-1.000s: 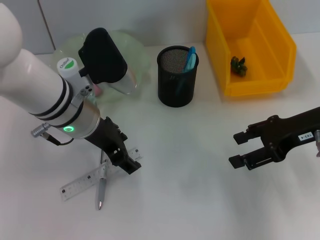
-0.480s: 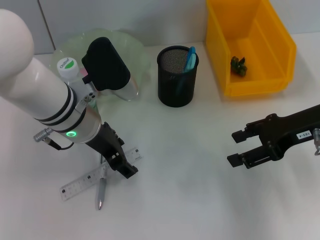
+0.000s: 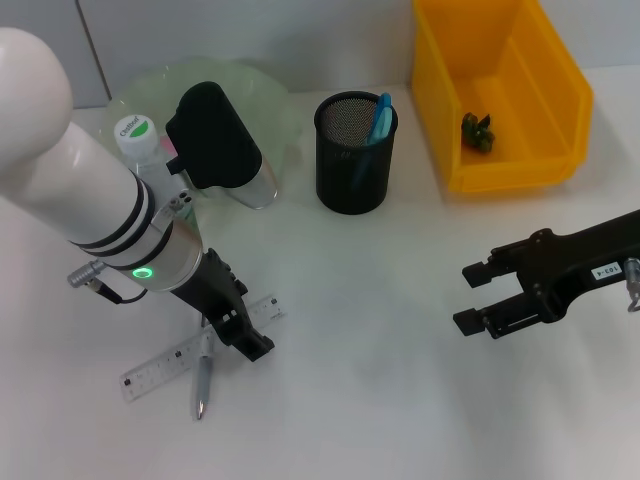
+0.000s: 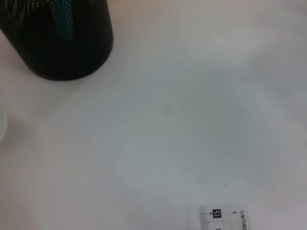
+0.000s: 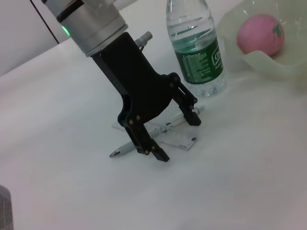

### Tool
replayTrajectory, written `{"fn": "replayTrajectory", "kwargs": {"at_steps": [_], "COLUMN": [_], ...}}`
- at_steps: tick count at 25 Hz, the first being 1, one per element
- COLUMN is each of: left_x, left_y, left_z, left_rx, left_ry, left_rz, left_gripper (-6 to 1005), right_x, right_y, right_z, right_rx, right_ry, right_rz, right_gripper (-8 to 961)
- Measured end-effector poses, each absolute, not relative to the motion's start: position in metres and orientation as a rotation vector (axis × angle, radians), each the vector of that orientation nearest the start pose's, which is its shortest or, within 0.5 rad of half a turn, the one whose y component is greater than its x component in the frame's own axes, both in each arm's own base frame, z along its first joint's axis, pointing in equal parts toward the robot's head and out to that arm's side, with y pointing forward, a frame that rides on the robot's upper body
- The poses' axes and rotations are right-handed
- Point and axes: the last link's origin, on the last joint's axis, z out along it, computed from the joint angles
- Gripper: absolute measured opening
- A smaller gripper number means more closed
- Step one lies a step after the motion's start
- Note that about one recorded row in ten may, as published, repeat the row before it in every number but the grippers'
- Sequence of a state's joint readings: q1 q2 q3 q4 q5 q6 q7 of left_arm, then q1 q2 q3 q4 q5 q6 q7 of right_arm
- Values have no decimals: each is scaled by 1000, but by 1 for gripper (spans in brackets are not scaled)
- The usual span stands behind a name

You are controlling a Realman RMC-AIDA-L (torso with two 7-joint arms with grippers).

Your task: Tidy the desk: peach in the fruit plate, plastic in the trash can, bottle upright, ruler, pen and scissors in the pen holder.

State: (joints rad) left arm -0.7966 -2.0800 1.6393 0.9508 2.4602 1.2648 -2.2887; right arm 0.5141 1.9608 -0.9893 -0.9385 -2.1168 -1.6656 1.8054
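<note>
My left gripper (image 3: 243, 337) (image 5: 177, 137) hangs open just over the clear ruler (image 3: 165, 366) (image 5: 184, 139) and the silver pen (image 3: 201, 384) (image 5: 125, 148), one finger on each side of the ruler. The ruler's end (image 4: 224, 218) shows in the left wrist view. The bottle (image 3: 134, 133) (image 5: 196, 52) stands upright beside the pale green fruit plate (image 3: 272, 104) (image 5: 249, 64), and the pink peach (image 5: 260, 33) lies in the plate. The black mesh pen holder (image 3: 354, 165) (image 4: 62, 43) holds blue scissors (image 3: 380, 116). Crumpled green plastic (image 3: 477, 132) lies in the yellow trash can (image 3: 560, 100). My right gripper (image 3: 476, 296) is open at the right.
White tabletop (image 3: 360, 340) stretches between the two arms. My left arm's white forearm (image 3: 80, 200) covers part of the plate and bottle in the head view.
My left gripper has moved slightly toward the table's front, down over the ruler and pen. The right gripper has hardly moved.
</note>
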Motion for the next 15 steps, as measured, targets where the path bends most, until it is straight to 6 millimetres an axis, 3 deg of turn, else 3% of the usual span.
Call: {"fn": "replayTrajectory", "kwargs": {"at_steps": [6, 15], "left_x": [-167, -168], "left_y": [370, 368], "left_z": [-83, -87], "left_rx": [-2848, -2843], "left_ry": [-422, -388], "left_rz": [618, 633], "left_gripper": [832, 615], "right_x": [255, 254], "right_y": [331, 331], "right_z": [39, 39], "right_rx": [-2939, -2941], "right_ry": [782, 778], "right_rz": [176, 176], "right_gripper": [771, 770]}}
